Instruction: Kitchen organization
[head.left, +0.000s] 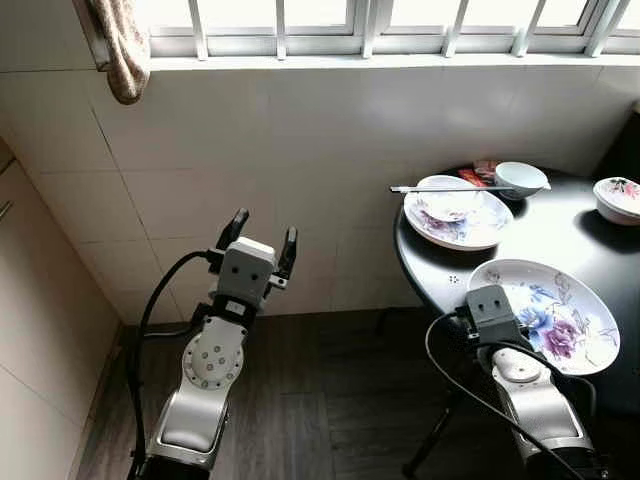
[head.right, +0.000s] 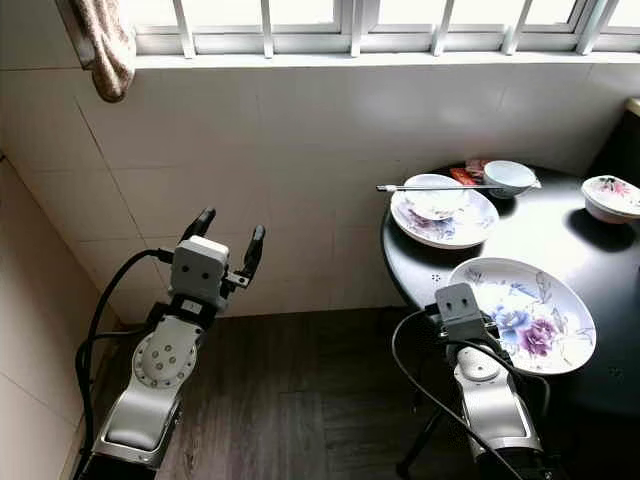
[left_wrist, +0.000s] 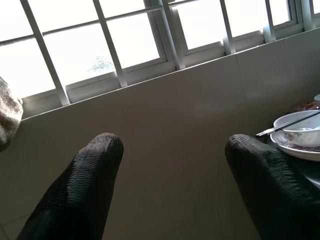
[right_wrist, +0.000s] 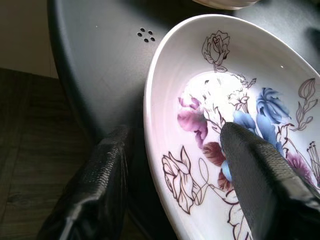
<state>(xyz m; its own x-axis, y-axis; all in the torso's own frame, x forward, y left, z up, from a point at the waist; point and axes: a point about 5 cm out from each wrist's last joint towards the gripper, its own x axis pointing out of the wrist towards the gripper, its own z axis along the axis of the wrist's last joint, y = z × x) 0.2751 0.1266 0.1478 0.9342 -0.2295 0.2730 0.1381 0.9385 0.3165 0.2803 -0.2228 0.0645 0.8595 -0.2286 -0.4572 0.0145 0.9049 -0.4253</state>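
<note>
Round black table (head.left: 560, 235) at right, against white tiled wall (head.left: 300, 150) under barred window (head.left: 330, 20). Dark wood floor (head.left: 330, 400) below.

Right gripper (right_wrist: 172, 187) at table's near edge, straddling rim of large floral plate (head.left: 555, 310): one finger (right_wrist: 100, 185) outside and below rim, other finger (right_wrist: 260, 175) over painted inside. Jaws apart around the rim; contact with plate not certain from the wrist view. Plate flat on table, near edge closest to robot.

Farther back on table: second floral plate (head.left: 460, 222) holding small white bowl (head.left: 448, 195), chopsticks (head.left: 440, 188) laid across it. White bowl (head.left: 521, 178) just beside, red packet (head.left: 482, 172) behind. Another floral bowl (head.left: 618, 196) toward right edge.

Left gripper (head.left: 262, 240) raised in open air before the wall, well apart from table, fingers pointing toward the wall. Jaws wide apart, nothing between them.

Patterned cloth (head.left: 120, 45) hanging at upper left by window. Pale cabinet front (head.left: 30, 330) along left side.
</note>
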